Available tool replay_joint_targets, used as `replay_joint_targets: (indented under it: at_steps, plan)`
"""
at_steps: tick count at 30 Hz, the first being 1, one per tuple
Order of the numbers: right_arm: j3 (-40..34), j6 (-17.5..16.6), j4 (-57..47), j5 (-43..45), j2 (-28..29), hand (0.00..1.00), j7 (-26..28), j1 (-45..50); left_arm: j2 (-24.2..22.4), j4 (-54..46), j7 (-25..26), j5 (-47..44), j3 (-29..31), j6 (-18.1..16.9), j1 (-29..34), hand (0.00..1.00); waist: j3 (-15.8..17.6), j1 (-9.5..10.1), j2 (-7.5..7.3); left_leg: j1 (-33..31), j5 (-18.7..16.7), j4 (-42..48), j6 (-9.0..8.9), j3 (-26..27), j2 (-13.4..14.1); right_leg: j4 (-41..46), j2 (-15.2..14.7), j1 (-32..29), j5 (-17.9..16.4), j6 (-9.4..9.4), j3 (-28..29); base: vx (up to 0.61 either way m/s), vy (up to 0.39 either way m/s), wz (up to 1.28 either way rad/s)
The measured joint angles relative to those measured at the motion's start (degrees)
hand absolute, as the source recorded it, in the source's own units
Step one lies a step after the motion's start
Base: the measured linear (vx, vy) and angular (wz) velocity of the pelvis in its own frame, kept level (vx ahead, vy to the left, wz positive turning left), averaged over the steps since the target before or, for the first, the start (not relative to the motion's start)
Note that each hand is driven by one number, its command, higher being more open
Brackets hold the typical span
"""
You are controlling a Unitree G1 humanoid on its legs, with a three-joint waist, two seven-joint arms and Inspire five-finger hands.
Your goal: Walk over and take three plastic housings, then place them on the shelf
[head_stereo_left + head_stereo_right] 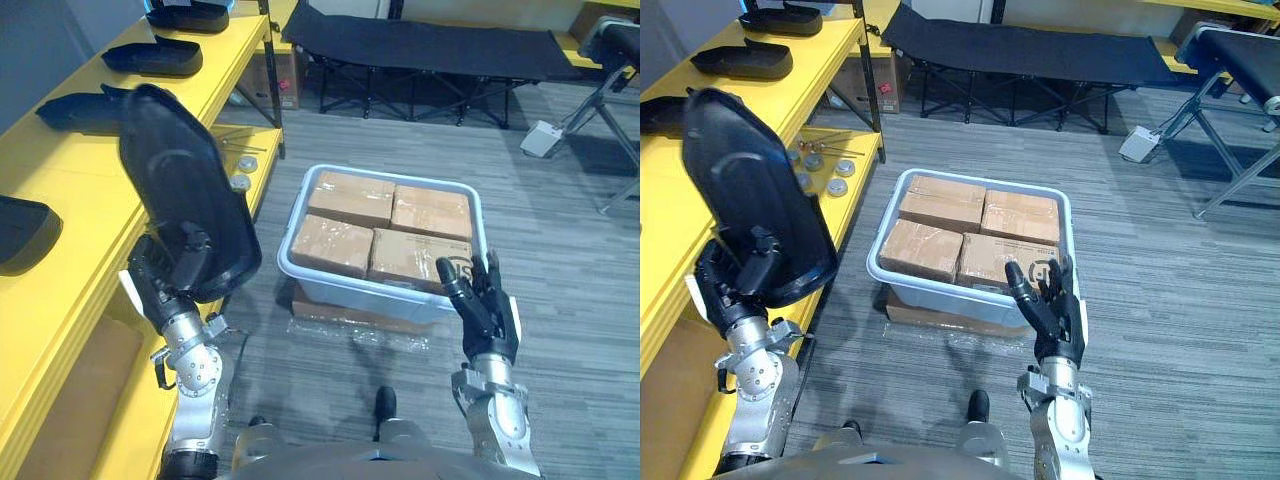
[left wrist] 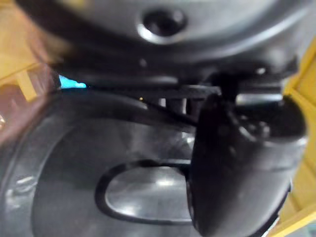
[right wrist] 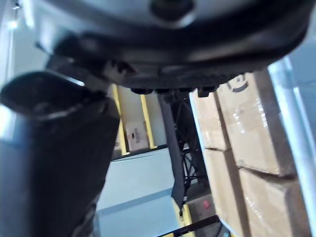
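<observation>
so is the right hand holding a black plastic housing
No, the right hand is open; the left hand grips the black plastic housing.

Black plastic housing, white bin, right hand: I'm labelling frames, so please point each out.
black plastic housing (image 1: pixel 180 185), left eye view, middle of its broad face.
white bin (image 1: pixel 345 292), left eye view, its near wall.
right hand (image 1: pixel 487 305), left eye view, middle of the hand.

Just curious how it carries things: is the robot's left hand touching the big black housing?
Touching. In the left eye view the left hand is curled round the lower edge of the housing, holding it upright beside the shelf.
</observation>
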Motion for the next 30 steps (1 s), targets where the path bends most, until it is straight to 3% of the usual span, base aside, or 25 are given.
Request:
replay_joint_targets:
  at_steps: [5,9,11,12,13,14,16,17,19,23,26,28,29,30]
  plan:
    - [2.60,1.21,5.52,-1.55,-0.06,1.00,0.77,-0.82,-1.23,-5.34,-1.36,0.05,1.98,0.04,3.14,0.00,-1.31,1.19,1.42,-1.51,0.70,-0.50,0.18,-5.20,-0.14,-0.04,-0.11,2.12,-1.23,-0.02,-5.42,0.01,-0.013,0.51]
    - [6.76,1.90,9.07,-4.41,-0.12,1.00,0.13,-4.14,-2.14,-8.66,-3.86,-1.88,4.56,0.14,6.37,0.00,-2.21,4.44,1.85,-3.95,3.54,-1.88,-0.20,-12.50,-0.65,-0.02,-0.13,4.88,-1.87,0.53,-13.84,0.03,-0.028,0.90]
    - [7.90,2.16,9.53,-6.21,0.00,1.00,-1.26,-5.52,-2.95,-9.65,-4.96,-4.52,5.54,0.21,7.75,0.00,-2.28,5.23,1.82,-5.07,5.61,-2.88,1.09,-13.50,-1.53,0.00,-0.96,6.95,-2.52,1.07,-18.61,-0.01,-0.025,1.30]
    - [7.91,2.16,9.56,-8.20,0.21,1.00,-2.25,-5.87,-3.35,-9.92,-5.68,-5.44,6.02,0.23,8.42,0.00,-2.35,5.11,1.80,-6.03,6.58,-3.60,3.97,-12.46,-2.04,0.00,-1.72,8.60,-3.04,1.27,-22.79,-0.03,-0.003,1.57]
    - [7.91,2.17,9.61,-8.36,0.23,1.00,-2.93,-6.01,-3.36,-10.01,-6.54,-6.38,6.28,0.23,8.72,0.00,-2.34,5.11,1.77,-6.42,6.92,-3.83,5.63,-9.77,-1.48,0.00,-2.01,9.42,-3.17,1.46,-24.67,-0.01,0.013,1.86]
    - [7.72,2.17,9.62,-9.38,0.03,1.00,-3.87,-5.90,-3.36,-10.03,-7.32,-6.95,6.52,0.23,9.13,0.00,-2.39,4.81,1.98,-7.28,7.99,-3.78,6.96,-3.55,0.19,0.02,-2.32,11.30,-3.56,1.90,-28.88,0.00,0.065,1.65]
    - [7.46,2.17,9.69,-10.31,-0.74,1.00,-4.84,-5.82,-3.64,-10.62,-8.55,-8.91,6.84,0.19,10.80,0.00,-2.30,5.01,2.36,-7.72,9.97,-4.13,5.91,1.74,1.22,0.68,-3.19,13.08,-4.57,3.15,-33.31,0.00,0.126,1.45]
    - [7.50,2.17,9.78,-10.37,-0.98,1.00,-5.21,-6.07,-4.37,-11.63,-8.74,-10.47,7.51,0.18,12.67,0.00,-2.27,5.52,2.85,-7.80,11.72,-4.75,3.69,1.47,0.92,1.78,-3.78,13.44,-5.52,3.60,-34.37,0.01,0.185,0.69]
    - [7.70,2.17,10.62,-10.69,-0.15,1.00,-5.40,-6.89,-5.16,-12.15,-8.40,-11.15,9.25,0.06,14.32,0.00,-2.11,7.05,2.56,-7.45,12.03,-5.27,3.34,1.74,0.02,2.90,-5.07,13.06,-6.00,4.05,-33.93,0.02,0.170,0.12]
    - [9.74,2.09,11.20,-12.38,-0.08,1.00,-5.28,-9.13,-5.74,-13.40,-8.51,-14.07,10.96,-0.16,15.41,0.00,-1.13,7.93,2.31,-7.09,10.84,-3.21,3.58,2.58,-0.85,5.73,-7.18,12.28,-7.58,4.42,-31.48,0.02,0.099,-0.09]
    - [12.15,2.06,11.18,-12.41,0.43,1.00,-6.78,-12.34,-5.88,-16.84,-10.31,-14.19,10.36,-0.32,15.23,0.00,0.68,7.86,2.61,-10.56,5.73,6.67,4.45,1.48,0.19,9.85,-8.59,11.77,-9.92,5.21,-30.13,-0.02,0.079,-0.02]
    - [12.16,2.06,11.17,-12.46,1.93,1.00,-9.14,-13.41,-5.70,-19.18,-12.24,-12.93,10.37,-0.38,14.21,0.00,1.25,8.08,1.85,-11.76,2.20,11.88,5.03,1.23,-0.49,12.99,-10.84,12.05,-11.65,5.71,-29.75,0.03,0.121,0.08]
    - [12.10,2.06,11.15,-12.44,2.45,1.00,-9.75,-13.70,-5.51,-19.76,-12.80,-12.89,10.47,-0.40,13.99,0.00,1.30,8.00,1.48,-12.14,1.33,12.88,5.12,1.07,-1.00,13.76,-11.56,12.08,-12.18,5.42,-29.66,0.05,0.137,0.22]
    - [11.94,2.03,10.98,-12.43,3.41,1.00,-10.83,-13.87,-4.97,-20.42,-14.03,-12.84,10.49,-0.40,12.96,0.00,1.67,7.97,0.35,-11.83,0.02,13.64,5.79,0.97,-2.76,14.66,-13.06,12.71,-13.33,3.27,-28.97,0.10,0.205,0.41]
